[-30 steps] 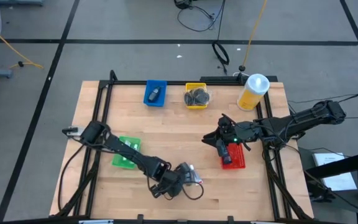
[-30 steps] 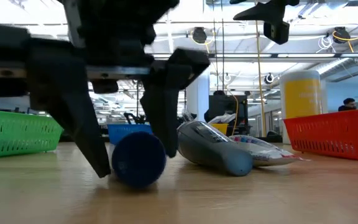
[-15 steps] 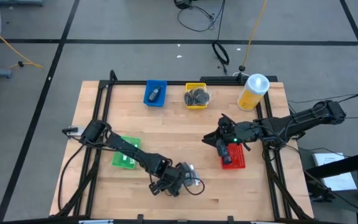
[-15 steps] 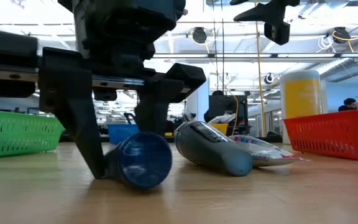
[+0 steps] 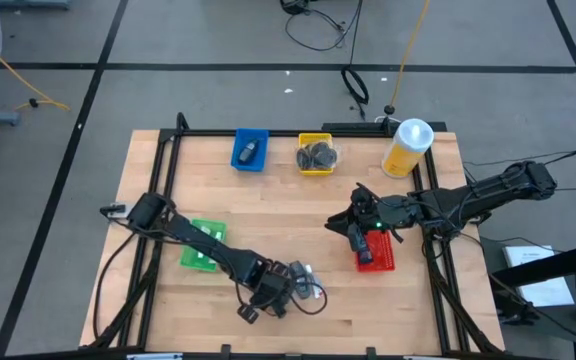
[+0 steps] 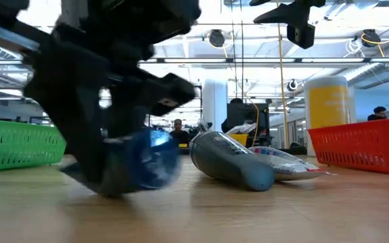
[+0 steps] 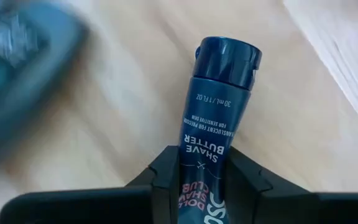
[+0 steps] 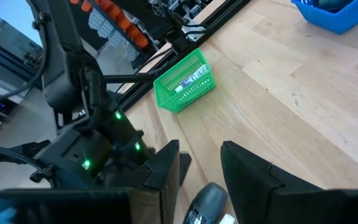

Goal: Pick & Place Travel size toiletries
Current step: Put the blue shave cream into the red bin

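The left gripper (image 6: 113,135) is smeared by motion blur in the low view, so its finger outlines can't be made out there. The lower end of the dark blue mini shave-butter bottle (image 7: 219,118) is covered by the fingers and cut off at the wrist picture's edge. A grey-blue tube (image 7: 17,81) beside it is blurred beyond reading. The blue tray's contents (image 5: 249,152) are too small to be identified.

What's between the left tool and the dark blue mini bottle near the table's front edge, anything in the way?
Nothing visible: the left tool has its fingers already closed on the dark blue mini bottle. A grey tube lies just beside it on the table, not between them.
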Available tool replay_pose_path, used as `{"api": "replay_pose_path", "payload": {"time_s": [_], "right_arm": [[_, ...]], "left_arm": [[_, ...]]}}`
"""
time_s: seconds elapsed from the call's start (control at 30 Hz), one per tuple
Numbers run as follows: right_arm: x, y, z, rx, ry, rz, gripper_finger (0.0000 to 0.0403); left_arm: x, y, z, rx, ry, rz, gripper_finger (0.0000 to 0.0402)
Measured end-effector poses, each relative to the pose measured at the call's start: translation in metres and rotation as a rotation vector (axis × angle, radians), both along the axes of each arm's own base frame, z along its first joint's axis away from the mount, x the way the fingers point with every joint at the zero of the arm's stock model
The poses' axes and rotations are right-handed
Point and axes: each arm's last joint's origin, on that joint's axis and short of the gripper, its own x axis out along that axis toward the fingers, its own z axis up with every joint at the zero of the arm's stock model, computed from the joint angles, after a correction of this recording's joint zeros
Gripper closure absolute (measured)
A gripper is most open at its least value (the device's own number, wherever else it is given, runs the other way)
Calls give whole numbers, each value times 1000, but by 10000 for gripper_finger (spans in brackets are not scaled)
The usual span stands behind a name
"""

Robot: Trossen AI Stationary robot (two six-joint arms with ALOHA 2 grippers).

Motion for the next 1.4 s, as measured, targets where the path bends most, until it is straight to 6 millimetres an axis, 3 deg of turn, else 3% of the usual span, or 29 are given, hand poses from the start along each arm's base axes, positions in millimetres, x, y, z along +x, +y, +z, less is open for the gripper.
{"api": "replay_pose_path", "payload": {"time_s": [0.17, 0.4, 0.73, 0.9, 1.03, 1.2, 1.4], "right_arm": [[0, 0, 0, -1, 3, 11, 293], [-2, 9, -2, 32, 26, 127, 293], [-21, 44, -13, -54, 142, 210, 294], [-30, 53, -35, -61, 153, 160, 294], [-32, 50, -61, 35, 100, 93, 293], [-36, 47, -84, 79, -109, 85, 281], [-33, 44, -87, -136, -286, 45, 235]], "left_arm": [[-4, 1, 20, -25, -8, 113, 320], [-10, 11, 44, 80, -83, 220, 321], [-8, 50, 89, 123, -263, 658, 321], [-4, 66, 99, 135, -354, 845, 321], [4, 71, 103, 107, -430, 888, 321], [18, 75, 111, 15, -562, 932, 321], [26, 81, 119, -78, -636, 986, 321]]}}
